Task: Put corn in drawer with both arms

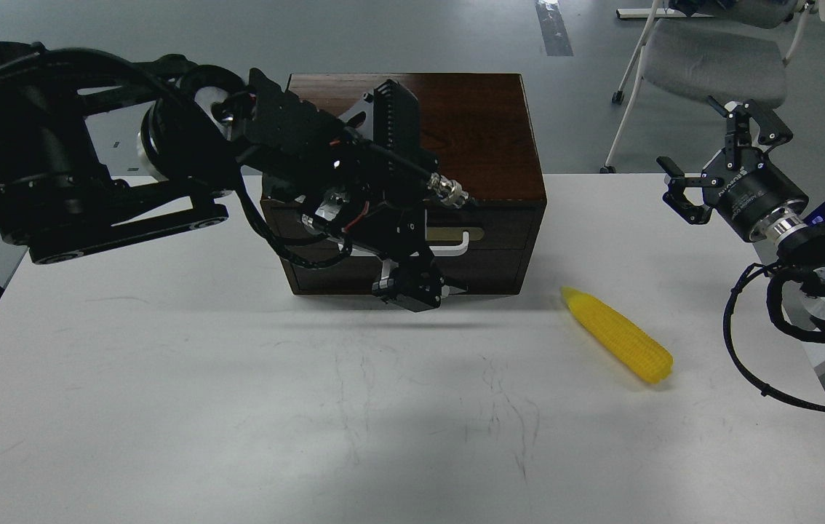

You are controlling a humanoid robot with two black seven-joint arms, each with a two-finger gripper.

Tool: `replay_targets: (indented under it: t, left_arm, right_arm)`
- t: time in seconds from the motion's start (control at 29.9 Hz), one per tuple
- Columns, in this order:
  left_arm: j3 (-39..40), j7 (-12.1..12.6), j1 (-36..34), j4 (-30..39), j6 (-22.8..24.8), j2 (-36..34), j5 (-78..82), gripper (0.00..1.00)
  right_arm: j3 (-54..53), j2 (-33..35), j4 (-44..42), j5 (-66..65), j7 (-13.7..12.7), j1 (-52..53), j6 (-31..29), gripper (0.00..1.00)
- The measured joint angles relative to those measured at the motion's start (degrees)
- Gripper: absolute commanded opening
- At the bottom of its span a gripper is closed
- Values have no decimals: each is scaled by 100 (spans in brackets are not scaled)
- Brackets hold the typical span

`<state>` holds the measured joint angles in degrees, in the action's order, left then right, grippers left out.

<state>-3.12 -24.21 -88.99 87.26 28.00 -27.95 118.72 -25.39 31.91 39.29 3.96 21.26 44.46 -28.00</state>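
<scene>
Left gripper hovers high in front of the dark brown box, well above the white bar handle of the drawer, which looks closed; fingers are dark and bunched, so I cannot tell if they're spread or pressed together. Right gripper hangs above the worktop's right rear edge with fingers spread wide, holding nothing, well apart from the box. Corn lies flat on the worktop right of the box's front corner, bright yellow, ribbed kernels, pointed tip aimed toward the box, with bare surface around it and across the whole front half.
</scene>
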Motion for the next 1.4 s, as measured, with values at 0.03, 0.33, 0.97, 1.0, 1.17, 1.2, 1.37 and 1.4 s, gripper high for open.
replay_targets:
  t: [0.03,0.33,0.97,1.0,1.17,1.2,1.37,1.4]
  left_arm:
    - [-140,2,-55,-12,0,70,11,96]
    - [-762,4,-211,-598,0,293,36,95]
    - [-1181,12,-227,-1068,0,559,30,95]
    - [-1182,12,-226,-1102,0,595,29,95]
    - [-1192,13,-205,-1293,0,716,29,95]
    - [-1201,13,-202,-1321,0,722,29,95]
    - [-1264,13,-189,-1367,0,729,28,95]
    - [-1274,13,-186,-1368,0,729,29,95]
  right_arm:
    - [-1,0,0,0,12,-4,0,100]
    - [-9,0,-1,0,37,-59,0,100]
    - [-18,34,-2,0,106,-122,0,100]
    - [-18,34,-4,0,106,-122,0,100]
    - [-19,41,-7,0,107,-129,0,100]
    - [-19,45,-7,0,107,-130,0,100]
    - [-21,72,-5,0,114,-139,0,100]
    - [-21,73,-4,0,115,-143,0,100]
